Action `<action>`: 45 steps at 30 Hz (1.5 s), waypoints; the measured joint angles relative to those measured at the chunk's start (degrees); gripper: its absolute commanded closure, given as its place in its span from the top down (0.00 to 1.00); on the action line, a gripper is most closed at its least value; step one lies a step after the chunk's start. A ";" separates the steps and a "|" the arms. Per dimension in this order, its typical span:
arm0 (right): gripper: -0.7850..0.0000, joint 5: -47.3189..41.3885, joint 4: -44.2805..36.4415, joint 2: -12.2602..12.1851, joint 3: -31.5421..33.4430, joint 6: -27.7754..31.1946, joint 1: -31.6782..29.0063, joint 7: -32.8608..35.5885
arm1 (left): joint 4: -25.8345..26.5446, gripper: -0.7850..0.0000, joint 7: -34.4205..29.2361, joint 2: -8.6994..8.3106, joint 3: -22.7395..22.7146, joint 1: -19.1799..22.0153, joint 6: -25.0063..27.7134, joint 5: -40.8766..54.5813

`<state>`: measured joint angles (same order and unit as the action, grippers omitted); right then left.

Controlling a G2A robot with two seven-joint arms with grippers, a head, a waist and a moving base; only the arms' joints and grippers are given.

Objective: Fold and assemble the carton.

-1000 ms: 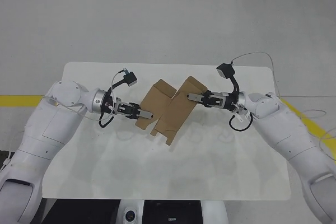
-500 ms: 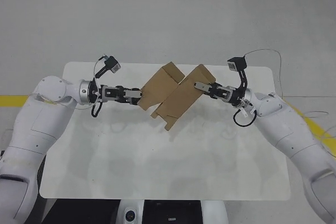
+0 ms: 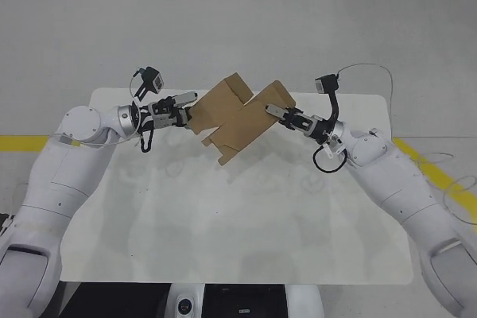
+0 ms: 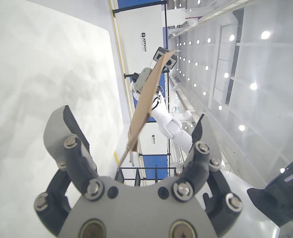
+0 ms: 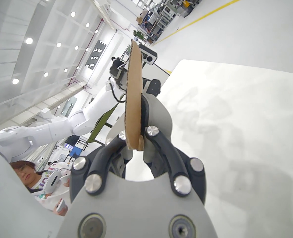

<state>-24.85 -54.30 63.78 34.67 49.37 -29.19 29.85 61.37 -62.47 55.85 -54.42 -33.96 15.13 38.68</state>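
The carton [image 3: 237,118] is a flat brown cardboard blank held in the air over the far part of the white table [image 3: 222,230]. My right gripper [image 3: 277,111] is shut on its right-hand edge; in the right wrist view the cardboard [image 5: 133,92] stands edge-on, clamped against one finger pad [image 5: 156,115]. My left gripper [image 3: 189,116] is at the carton's left-hand edge. In the left wrist view its fingers [image 4: 67,125] are spread wide and open, and the carton's thin edge [image 4: 146,97] runs between them without touching either pad.
The table's near and middle area is bare white surface. A yellow floor line [image 3: 16,143] runs past both sides of the table. Cables loop from the right arm's wrist camera [image 3: 327,84].
Both grippers and the carton have shifted toward the table's far edge. The carton has turned, and the left arm has drawn back toward the far left.
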 measured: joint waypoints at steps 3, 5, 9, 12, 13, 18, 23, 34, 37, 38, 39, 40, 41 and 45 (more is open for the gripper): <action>0.00 2.46 -0.24 0.23 1.04 -0.41 -1.03 -3.46 | 1.14 1.00 0.09 -0.03 -0.64 -0.95 -0.42 0.17; 0.00 3.60 -0.45 0.38 1.82 -0.55 -1.69 -5.37 | 1.78 1.00 0.08 -0.05 -1.04 -1.52 -0.86 0.28; 0.00 5.07 -0.89 0.63 3.06 -0.86 -2.76 -7.23 | 2.98 1.00 0.12 0.01 -1.59 -2.34 -1.34 0.19; 0.00 5.74 -1.15 0.85 3.79 -1.18 -3.39 -7.43 | 3.62 1.00 0.38 0.09 -2.01 -2.82 -1.43 0.03; 0.00 5.90 -1.23 0.96 4.00 -1.34 -3.64 -7.33 | 3.85 1.00 0.67 0.13 -2.25 -2.99 -1.27 0.11; 0.00 6.23 -0.99 1.44 4.86 -1.80 -4.38 -7.03 | 5.02 1.00 1.49 0.18 -3.40 -3.46 -0.43 -0.26; 0.00 7.35 -0.48 1.90 6.09 -1.80 -4.75 -7.69 | 6.39 1.00 0.59 -0.05 -5.17 -4.33 -0.79 0.10; 0.00 10.28 -1.20 2.82 7.90 -3.04 -5.56 -7.14 | 11.40 1.00 -1.03 -0.75 -9.88 -6.47 -2.12 2.08; 0.00 10.20 -1.66 3.19 8.13 -3.14 -5.68 -6.49 | 12.26 1.00 -1.01 -0.78 -10.44 -6.71 -2.32 1.57; 0.00 10.20 -1.68 3.29 8.23 -3.10 -5.70 -6.34 | 12.42 1.00 -0.84 -0.78 -10.50 -6.78 -2.29 1.17; 0.00 10.20 -1.67 3.38 8.34 -2.96 -5.73 -6.17 | 12.51 1.00 -0.58 -0.76 -10.48 -6.86 -2.29 0.75; 0.00 10.19 -1.66 3.51 8.47 -2.74 -5.74 -5.89 | 12.55 1.00 -0.21 -0.69 -10.35 -6.95 -2.41 0.28; 0.00 10.15 -1.66 3.61 8.55 -2.62 -5.74 -5.64 | 12.54 1.00 0.07 -0.63 -10.23 -6.98 -2.50 -0.03; 0.00 9.95 -1.75 4.09 8.82 -2.56 -5.72 -4.86 | 12.07 1.00 1.55 -0.34 -9.73 -6.81 -2.33 -1.67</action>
<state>-14.90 -56.04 67.87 43.49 46.81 -34.91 25.00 73.43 -60.92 55.51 -64.15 -40.77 12.80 37.01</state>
